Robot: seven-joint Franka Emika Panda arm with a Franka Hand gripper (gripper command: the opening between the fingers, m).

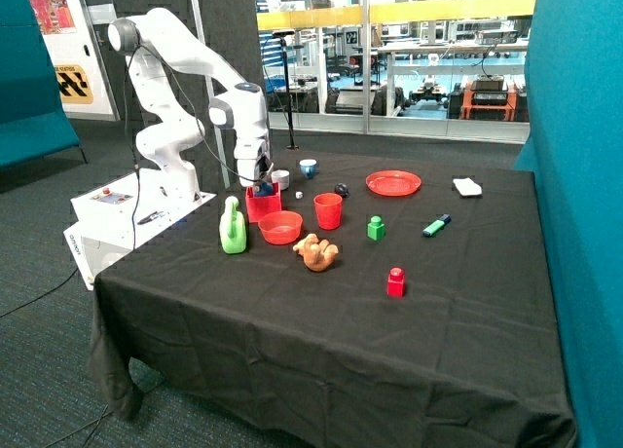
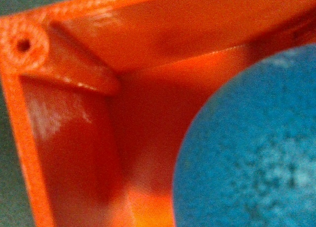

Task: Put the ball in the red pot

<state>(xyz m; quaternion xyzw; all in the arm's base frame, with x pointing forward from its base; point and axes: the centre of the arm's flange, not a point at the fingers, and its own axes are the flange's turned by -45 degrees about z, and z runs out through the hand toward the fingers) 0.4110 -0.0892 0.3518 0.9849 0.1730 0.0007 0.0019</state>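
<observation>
Reaching down from the white arm, the tool (image 1: 259, 186) is positioned at the mouth of the red pot (image 1: 259, 205), which stands on the black-draped surface (image 1: 321, 321) between the green bottle-shaped item (image 1: 233, 227) and the round shallow red bowl (image 1: 280, 227). The fingertips are lowered to the pot's rim, and a dark blue shape is seen there in the outside view. In the wrist view, the ball (image 2: 252, 153) is shown as a large blue rounded body inside the pot, with the pot's inner walls (image 2: 148, 54) and one reinforced corner with a small hole visible beside it. Whether the ball is resting on the pot's floor or is held just above it cannot be told. The fingers of the tool are not visible in the wrist view and are too small in the outside view, so whether the tool is clamped on the ball or spread cannot be told.

Elsewhere on the surface, a red cup (image 1: 328, 211) is placed near the bowl, with an orange toy (image 1: 317, 252) in front of it. A green block (image 1: 376, 228), a red block (image 1: 396, 282), a green marker (image 1: 436, 225), a flat red plate (image 1: 393, 183) and a smaller black ball (image 1: 341, 189) are spread well apart from the pot.
</observation>
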